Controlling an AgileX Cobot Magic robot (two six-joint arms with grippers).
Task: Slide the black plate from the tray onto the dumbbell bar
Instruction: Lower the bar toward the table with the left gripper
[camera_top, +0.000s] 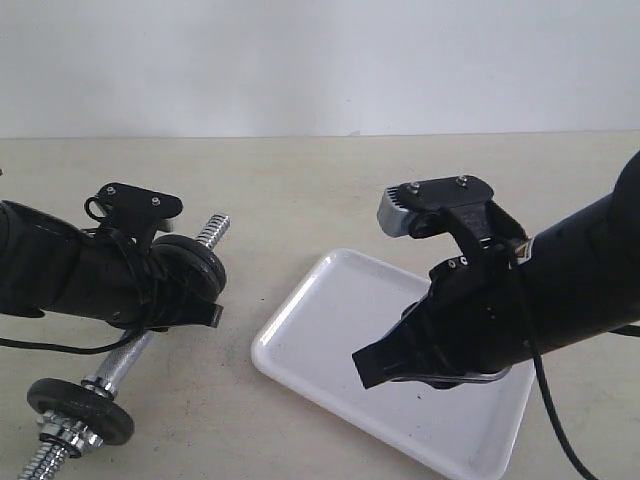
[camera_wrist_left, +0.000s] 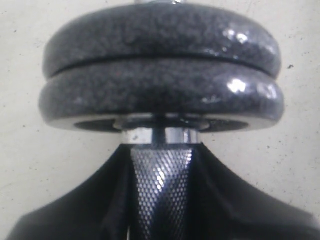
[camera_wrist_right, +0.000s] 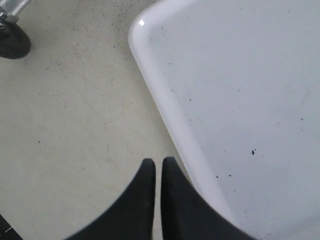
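Note:
The dumbbell bar (camera_top: 128, 358) lies slanted on the table, its threaded end (camera_top: 215, 226) pointing away. My left gripper (camera_wrist_left: 160, 150) is shut on the bar's knurled grip (camera_wrist_left: 161, 185). Just beyond its fingertips two glossy dark-grey plates (camera_wrist_left: 161, 67) sit pressed together on the bar; in the exterior view these plates (camera_top: 192, 266) are beside the left gripper (camera_top: 190, 312). The white tray (camera_top: 330, 330) shows only dark specks on its surface. My right gripper (camera_top: 368, 368) hovers over the tray's left rim (camera_wrist_right: 170, 107), and in the right wrist view this gripper (camera_wrist_right: 158, 162) is shut on nothing.
Another dark disc (camera_top: 80, 410) with a chrome collar sits at the bar's near end; the same disc (camera_wrist_right: 12, 45) shows in the right wrist view. Beige tabletop (camera_top: 330, 190) runs back to a white wall.

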